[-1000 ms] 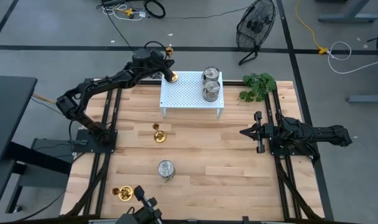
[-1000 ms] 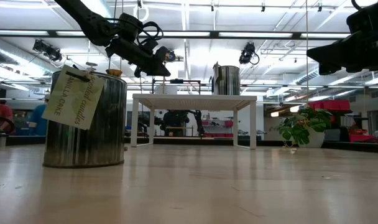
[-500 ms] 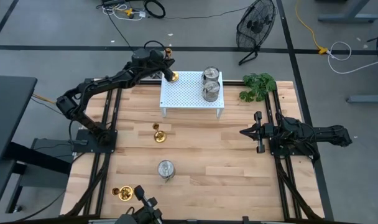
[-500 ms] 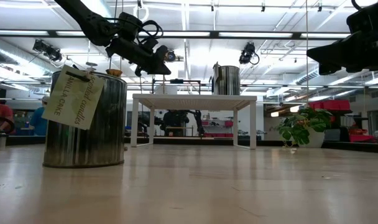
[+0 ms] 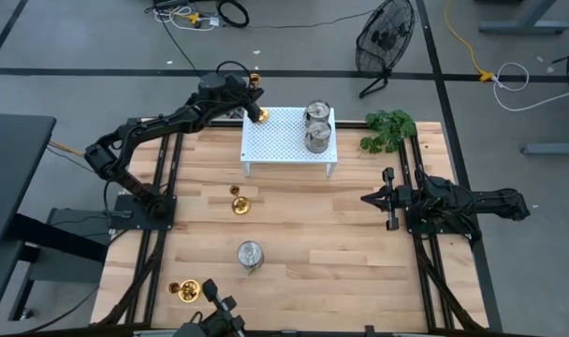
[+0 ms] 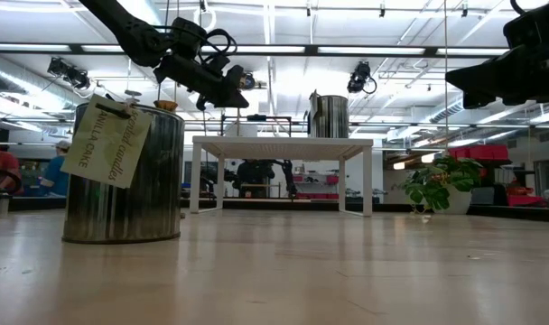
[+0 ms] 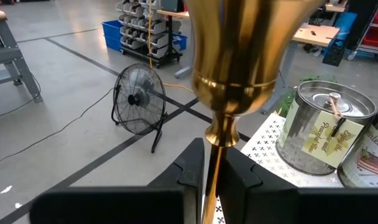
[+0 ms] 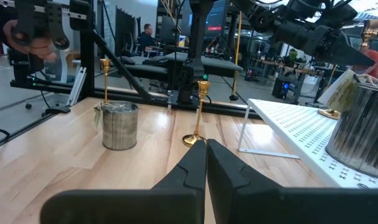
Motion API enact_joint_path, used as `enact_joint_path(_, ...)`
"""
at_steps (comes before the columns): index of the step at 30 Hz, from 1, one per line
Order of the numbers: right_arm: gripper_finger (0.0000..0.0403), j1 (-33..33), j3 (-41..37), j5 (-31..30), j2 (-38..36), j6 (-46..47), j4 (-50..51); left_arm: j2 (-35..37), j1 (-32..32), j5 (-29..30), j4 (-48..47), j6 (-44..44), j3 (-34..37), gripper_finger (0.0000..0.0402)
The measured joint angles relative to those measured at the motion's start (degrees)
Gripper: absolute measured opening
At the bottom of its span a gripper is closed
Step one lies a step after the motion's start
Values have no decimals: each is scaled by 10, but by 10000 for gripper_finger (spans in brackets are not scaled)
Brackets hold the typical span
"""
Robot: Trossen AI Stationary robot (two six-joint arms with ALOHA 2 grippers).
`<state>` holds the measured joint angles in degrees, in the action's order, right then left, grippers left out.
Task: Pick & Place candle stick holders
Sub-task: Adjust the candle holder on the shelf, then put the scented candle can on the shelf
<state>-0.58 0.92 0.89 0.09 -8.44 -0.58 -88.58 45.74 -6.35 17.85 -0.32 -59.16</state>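
The wooden table [image 5: 294, 271] fills the centre of the high view. On it, upper middle, stands the white perforated rack [image 5: 286, 140] with two silver candle holders [image 5: 316, 128] on its right side. At the rack's upper-left corner the left gripper [image 5: 256, 105] is clamped on a gold candle holder [image 5: 258, 114] (its stem sits between the fingers [image 7: 189, 171]). The right gripper [image 5: 373, 198], at right, is closed and empty. Lower left lie another silver holder [image 5: 250, 254] and two gold holders [image 5: 239, 202].

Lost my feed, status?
Left gripper shut on gold slim-stemmed candle holder at white perforated rack corner. Right gripper shut, idle. Nothing blocking.
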Motion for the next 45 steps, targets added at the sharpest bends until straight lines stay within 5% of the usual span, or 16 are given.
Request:
enact_joint_path(7,17,0,0,0,0,0,0,0,0,1,0,0,0,62)
enact_joint_path(26,17,0,0,0,0,0,0,0,-3,7,-2,-5,0,211)
enact_joint_path(45,17,0,0,0,0,0,0,65,-4,7,-140,10,-1,220)
